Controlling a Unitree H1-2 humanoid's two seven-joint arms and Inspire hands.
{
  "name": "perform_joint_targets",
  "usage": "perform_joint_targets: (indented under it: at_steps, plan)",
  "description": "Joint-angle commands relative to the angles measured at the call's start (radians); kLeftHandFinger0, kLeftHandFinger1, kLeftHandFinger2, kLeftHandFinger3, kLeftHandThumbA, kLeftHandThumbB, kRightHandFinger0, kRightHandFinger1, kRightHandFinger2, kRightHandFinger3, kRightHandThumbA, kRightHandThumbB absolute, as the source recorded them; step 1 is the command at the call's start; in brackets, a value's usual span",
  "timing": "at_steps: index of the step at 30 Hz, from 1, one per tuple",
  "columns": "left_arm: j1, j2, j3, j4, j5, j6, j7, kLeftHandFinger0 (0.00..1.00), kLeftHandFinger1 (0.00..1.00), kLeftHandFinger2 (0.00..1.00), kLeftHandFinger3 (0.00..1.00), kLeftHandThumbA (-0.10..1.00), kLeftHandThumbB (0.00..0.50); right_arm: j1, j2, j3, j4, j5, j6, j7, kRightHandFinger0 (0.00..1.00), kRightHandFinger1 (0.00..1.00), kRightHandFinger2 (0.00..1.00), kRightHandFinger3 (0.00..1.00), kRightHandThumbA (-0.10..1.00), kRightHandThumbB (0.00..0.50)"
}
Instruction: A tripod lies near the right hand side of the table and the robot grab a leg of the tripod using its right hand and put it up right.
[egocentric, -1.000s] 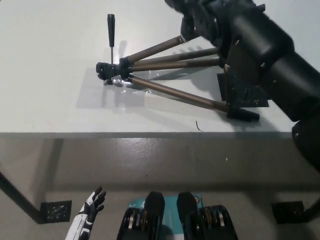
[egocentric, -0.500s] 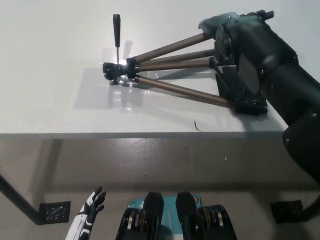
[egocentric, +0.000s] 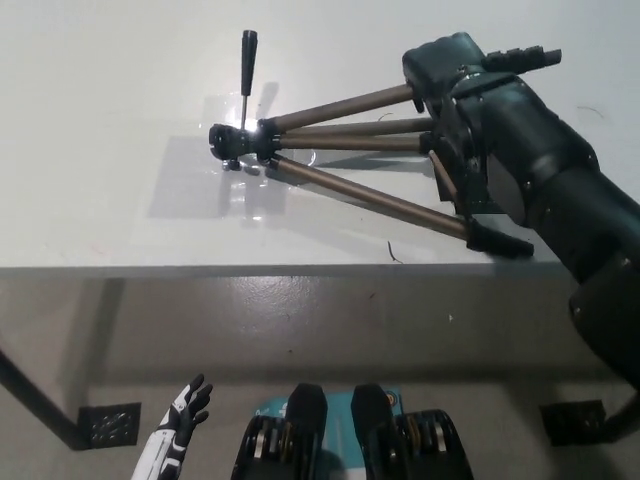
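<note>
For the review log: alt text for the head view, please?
The black right hand covers the far ends of the legs of a tripod lying on a white table, its head pointing left. The white left hand hangs open below the table edge.

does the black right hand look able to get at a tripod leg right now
Probably yes: the right hand is already over the far ends of the tripod legs, nothing between. Whether it grips one is hidden.
</note>
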Motion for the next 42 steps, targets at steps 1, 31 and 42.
perform_joint_targets:
  at_steps: [1, 31, 42]
  plan:
    - [-0.002, 0.026, -0.009, -0.031, 0.001, -0.059, -0.024, 1.0, 1.0, 1.0, 1.0, 1.0, 0.349, -0.091, -0.055, -0.156, -0.044, 0.078, -0.191, -0.428, 0.0, 0.09, 0.52, 0.19, -0.1, 0.172]
    - [0.018, 0.038, -0.021, -0.061, 0.039, -0.007, -0.031, 1.0, 1.0, 1.0, 1.0, 1.0, 0.368, -0.138, 0.11, -0.981, -0.191, 0.48, -0.267, -0.514, 0.0, 0.0, 0.41, 0.48, -0.1, 0.093]
    - [0.024, 0.03, -0.012, -0.064, 0.013, -0.019, -0.032, 1.0, 1.0, 1.0, 1.0, 1.0, 0.345, 0.079, 0.161, -1.058, -0.009, 0.573, -0.396, -0.516, 0.0, 0.09, 0.49, 0.54, -0.1, 0.126]
